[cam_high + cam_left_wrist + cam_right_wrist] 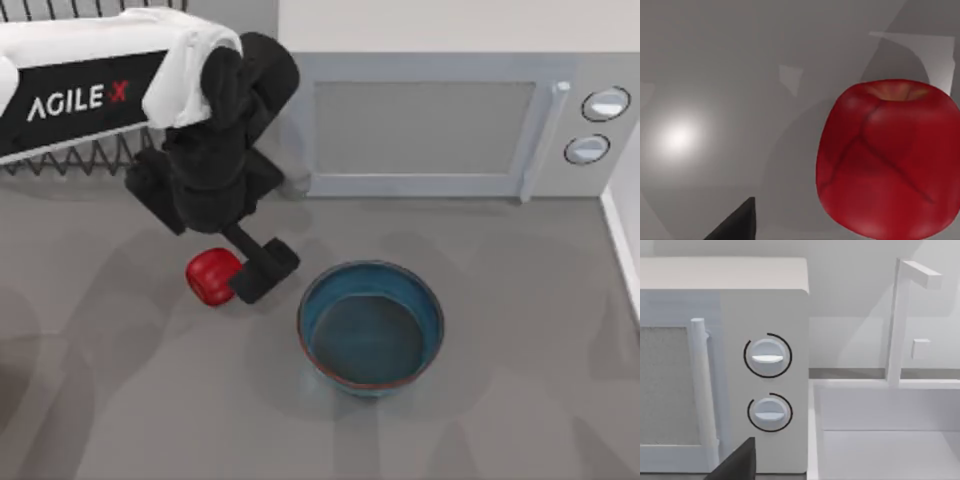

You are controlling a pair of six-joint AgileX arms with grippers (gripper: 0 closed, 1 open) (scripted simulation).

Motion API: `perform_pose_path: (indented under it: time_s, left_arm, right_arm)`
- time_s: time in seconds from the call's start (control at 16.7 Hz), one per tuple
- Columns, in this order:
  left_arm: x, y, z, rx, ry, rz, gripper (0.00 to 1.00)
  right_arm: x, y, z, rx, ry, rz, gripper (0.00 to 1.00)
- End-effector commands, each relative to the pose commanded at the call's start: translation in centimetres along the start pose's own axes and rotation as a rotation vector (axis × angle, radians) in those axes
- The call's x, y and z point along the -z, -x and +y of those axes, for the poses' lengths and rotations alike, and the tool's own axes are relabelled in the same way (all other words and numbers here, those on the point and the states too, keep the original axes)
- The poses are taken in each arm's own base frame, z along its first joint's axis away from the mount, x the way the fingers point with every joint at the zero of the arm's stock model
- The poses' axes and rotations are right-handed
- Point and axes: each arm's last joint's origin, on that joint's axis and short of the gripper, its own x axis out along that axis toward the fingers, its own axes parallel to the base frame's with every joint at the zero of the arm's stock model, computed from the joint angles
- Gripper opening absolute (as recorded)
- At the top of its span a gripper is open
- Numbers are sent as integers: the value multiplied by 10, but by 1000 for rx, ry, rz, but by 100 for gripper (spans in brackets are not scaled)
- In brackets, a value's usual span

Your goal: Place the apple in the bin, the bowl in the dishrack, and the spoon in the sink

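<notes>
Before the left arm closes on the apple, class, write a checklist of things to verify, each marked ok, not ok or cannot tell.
1. Left gripper is down beside the apple: ok.
2. Apple sits between its fingers: cannot tell.
3. Apple rests on the table, whole: ok.
4. Bowl stands apart from the apple, to its right: ok.
5. Dishrack lies behind the arm, out of its way: ok.
6. Bin is in sight: not ok.
</notes>
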Motion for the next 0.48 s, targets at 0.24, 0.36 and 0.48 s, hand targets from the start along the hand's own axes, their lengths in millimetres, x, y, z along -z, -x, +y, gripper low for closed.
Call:
perform_pose_path:
  time_s: [0.24, 0.36, 0.48]
  left_arm:
    - [-2, -39, 0, -4, 2, -12, 100]
    - [0, -54, 0, -2, 2, -6, 100]
    - [0, -56, 0, -1, 1, -4, 100]
  right_arm:
    - [0, 0, 0, 0, 0, 0, 100]
    - [0, 0, 0, 0, 0, 0, 100]
    - [0, 0, 0, 0, 0, 0, 100]
